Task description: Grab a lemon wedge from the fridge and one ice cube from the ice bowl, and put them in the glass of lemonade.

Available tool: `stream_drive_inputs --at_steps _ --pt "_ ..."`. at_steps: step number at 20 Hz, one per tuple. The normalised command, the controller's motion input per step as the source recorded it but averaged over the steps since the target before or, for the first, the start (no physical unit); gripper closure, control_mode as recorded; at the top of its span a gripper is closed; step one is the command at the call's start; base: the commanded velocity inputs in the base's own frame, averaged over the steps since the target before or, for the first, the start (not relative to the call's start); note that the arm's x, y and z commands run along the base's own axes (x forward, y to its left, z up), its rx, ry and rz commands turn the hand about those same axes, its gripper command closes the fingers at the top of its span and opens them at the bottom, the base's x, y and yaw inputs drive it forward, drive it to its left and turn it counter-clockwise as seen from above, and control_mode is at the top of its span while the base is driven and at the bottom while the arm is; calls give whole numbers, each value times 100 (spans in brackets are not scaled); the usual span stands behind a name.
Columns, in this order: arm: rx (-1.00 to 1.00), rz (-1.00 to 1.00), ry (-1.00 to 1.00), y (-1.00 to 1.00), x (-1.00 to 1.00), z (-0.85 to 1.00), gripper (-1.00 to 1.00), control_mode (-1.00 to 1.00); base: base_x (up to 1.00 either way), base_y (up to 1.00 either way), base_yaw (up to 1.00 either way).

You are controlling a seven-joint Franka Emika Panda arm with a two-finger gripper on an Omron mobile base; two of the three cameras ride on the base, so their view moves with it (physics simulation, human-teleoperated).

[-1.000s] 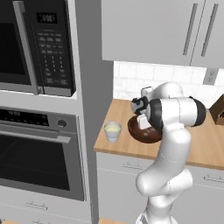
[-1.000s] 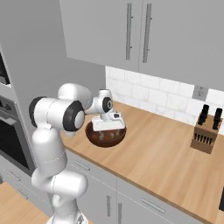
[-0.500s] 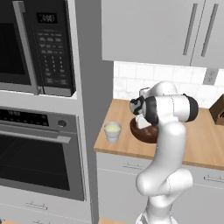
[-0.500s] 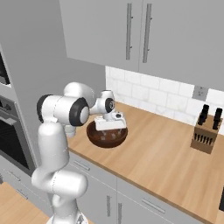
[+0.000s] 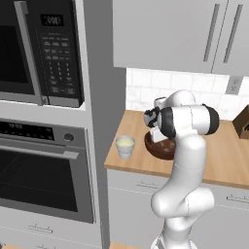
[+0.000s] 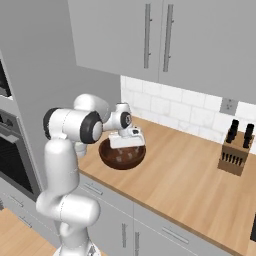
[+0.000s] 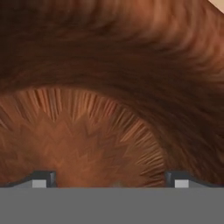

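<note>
Arm bent forward at elbow, wrist angled down, gripper (image 7: 109, 177) lowered with fingers (image 7: 41, 178) spread wide, holding nothing.

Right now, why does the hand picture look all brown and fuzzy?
In the hand view the camera sits very close inside the ice bowl, so its brown wood grain smears into blur, darker toward the top. In the left base view the bowl and the glass of lemonade look sharp under even light, with only soft shadows.
</note>
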Motion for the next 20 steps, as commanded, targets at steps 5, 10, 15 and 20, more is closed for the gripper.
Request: stream_drive_inputs --at_steps 5,10,15,20 --pt "0 -11 -21 4 -25 -2 -100 -100 0 0 0" --pt "2 -19 -24 7 -11 24 -100 -100 0 0 0" --pt "1 -27 -16 25 -6 26 -100 -100 0 0 0" --pt "0 -44 3 1 -26 0 -100 -100 0 0 0"
